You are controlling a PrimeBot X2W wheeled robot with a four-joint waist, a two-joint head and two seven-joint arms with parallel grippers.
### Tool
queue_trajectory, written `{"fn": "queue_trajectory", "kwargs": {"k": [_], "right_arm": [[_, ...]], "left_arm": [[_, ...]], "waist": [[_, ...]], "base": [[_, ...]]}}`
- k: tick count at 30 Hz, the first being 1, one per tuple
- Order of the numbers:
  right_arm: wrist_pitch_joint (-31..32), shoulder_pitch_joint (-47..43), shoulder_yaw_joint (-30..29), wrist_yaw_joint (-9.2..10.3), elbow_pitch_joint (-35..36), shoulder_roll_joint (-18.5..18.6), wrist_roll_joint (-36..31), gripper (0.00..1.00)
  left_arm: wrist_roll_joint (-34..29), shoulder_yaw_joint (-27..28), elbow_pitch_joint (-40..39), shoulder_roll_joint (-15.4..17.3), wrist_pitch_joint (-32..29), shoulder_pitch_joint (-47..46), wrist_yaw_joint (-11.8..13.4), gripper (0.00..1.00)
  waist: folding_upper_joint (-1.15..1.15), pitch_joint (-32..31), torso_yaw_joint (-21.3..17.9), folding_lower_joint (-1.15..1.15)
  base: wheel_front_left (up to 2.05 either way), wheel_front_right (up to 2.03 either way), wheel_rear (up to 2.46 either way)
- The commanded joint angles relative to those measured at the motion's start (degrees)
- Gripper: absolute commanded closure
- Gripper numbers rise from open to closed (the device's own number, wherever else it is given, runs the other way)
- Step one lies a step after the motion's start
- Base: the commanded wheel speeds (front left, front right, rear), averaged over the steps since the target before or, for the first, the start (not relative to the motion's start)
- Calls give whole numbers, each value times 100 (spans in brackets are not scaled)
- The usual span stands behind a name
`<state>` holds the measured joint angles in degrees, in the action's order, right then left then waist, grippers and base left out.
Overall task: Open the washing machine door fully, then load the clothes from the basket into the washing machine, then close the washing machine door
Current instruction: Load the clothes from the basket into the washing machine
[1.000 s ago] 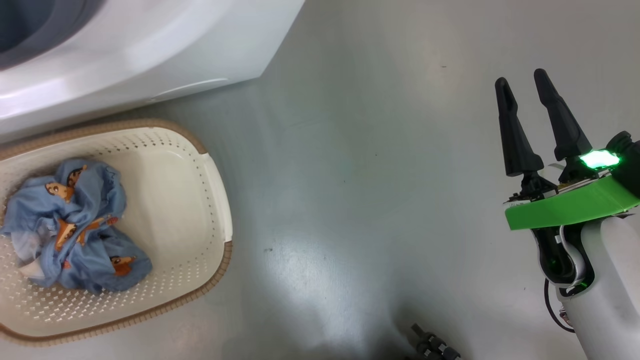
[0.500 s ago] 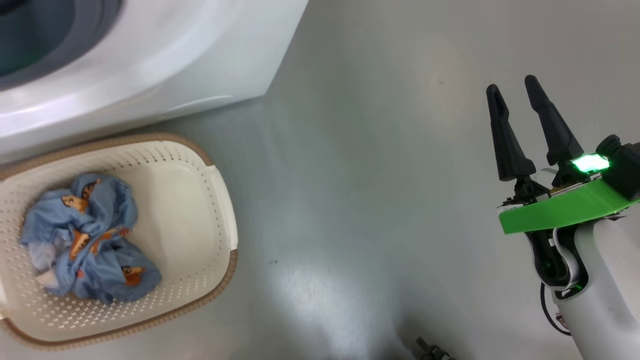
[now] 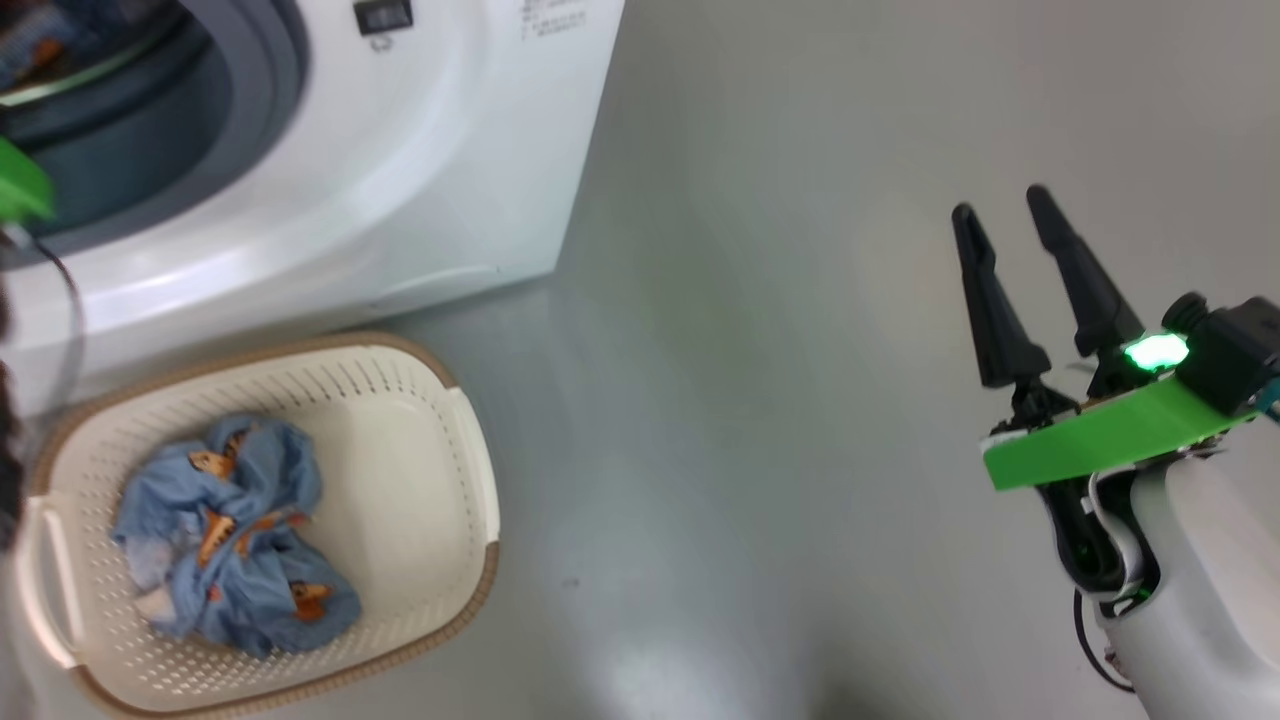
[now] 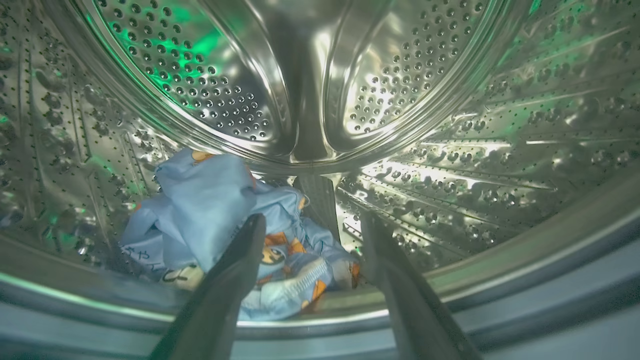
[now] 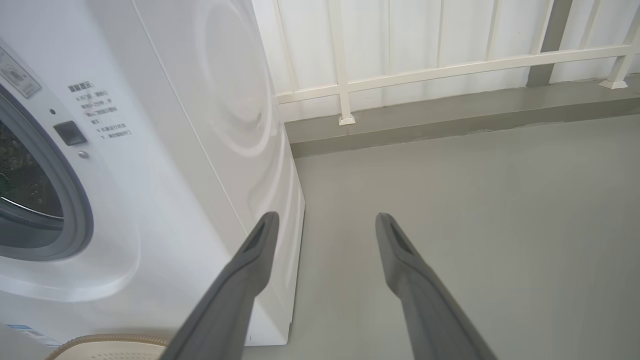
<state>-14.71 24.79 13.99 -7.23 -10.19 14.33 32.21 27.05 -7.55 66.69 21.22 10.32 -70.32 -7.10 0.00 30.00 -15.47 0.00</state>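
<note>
The white washing machine (image 3: 400, 200) stands at the upper left with its opening uncovered; the washing machine door is out of view. In front of it on the floor sits the cream basket (image 3: 440, 470), and a light blue printed garment (image 3: 235, 540) lies bundled in it. My left gripper (image 4: 312, 220) is open inside the steel drum (image 4: 310, 75). A second blue garment (image 4: 200, 210) lies on the drum floor behind its left finger (image 4: 235, 270), loose. A green part of the left wrist (image 3: 20, 190) shows at the opening. My right gripper (image 3: 1000, 202) hangs open over bare floor, holding nothing.
Grey floor (image 3: 750, 400) spreads to the right of the machine and basket. The right wrist view has the machine's side (image 5: 225, 125), the basket rim (image 5: 110, 340), a low kerb (image 5: 450, 120) and a white railing (image 5: 450, 65) behind. A dark cable (image 3: 70, 330) hangs at the far left.
The head camera has tilted up: the basket and right gripper sit lower in the picture. The machine's opening and my left wrist's green part have come into view.
</note>
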Motion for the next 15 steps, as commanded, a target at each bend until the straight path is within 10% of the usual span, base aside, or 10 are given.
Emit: {"fn": "queue_trajectory", "kwargs": {"k": [1,15], "right_arm": [[-29,-226,100,-25,71,89,22,0],[-29,-645,224,-25,-163,252,26,0]], "left_arm": [[86,2,-203,190,143,268,-28,0],[664,-424,-1303,-274,439,2220,-37,0]], "waist": [[0,-383,125,0],[0,-1595,555,0]], "base": [[0,0,0],[0,0,0]]}}
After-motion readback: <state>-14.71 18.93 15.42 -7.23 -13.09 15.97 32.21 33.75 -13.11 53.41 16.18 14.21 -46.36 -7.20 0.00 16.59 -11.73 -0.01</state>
